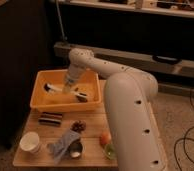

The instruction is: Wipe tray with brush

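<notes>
Tray sits at surface's 12 o'clock edge; bare floor inside toward its 6 o'clock wall. Pincer low inside tray, clamped tight on brush, handle tip pointing 4 o'clock

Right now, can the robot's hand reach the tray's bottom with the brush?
Probably yes. The hand is down inside the tray, gripping the brush, which hangs low over the bottom. Only a dark object under the brush's right end seems to lie between them.
</notes>
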`<action>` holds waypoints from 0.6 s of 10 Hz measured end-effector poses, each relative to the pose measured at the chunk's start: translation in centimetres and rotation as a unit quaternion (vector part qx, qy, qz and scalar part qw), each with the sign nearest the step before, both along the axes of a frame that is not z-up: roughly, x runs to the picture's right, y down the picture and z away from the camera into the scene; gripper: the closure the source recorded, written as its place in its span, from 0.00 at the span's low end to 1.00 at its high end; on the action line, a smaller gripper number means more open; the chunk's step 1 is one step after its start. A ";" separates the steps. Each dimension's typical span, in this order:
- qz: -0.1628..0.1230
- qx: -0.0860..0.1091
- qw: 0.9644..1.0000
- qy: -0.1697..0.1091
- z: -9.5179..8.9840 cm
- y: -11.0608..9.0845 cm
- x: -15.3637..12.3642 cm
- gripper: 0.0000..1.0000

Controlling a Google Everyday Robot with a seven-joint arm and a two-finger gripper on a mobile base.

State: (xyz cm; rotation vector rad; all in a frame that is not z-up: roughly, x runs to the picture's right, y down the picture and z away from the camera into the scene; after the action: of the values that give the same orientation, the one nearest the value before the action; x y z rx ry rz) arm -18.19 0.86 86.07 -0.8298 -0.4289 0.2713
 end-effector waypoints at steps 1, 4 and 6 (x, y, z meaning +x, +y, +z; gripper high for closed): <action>0.002 0.001 1.000 0.005 0.0 0.0 0.1 1.00; 0.002 -0.003 1.000 0.027 1.5 -0.2 1.3 1.00; 0.003 -0.007 0.999 0.044 3.8 -1.3 2.4 1.00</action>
State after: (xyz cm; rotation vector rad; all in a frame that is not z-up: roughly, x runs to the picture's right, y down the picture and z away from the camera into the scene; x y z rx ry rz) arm -15.79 -0.46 89.84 -0.8270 -0.3469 0.3154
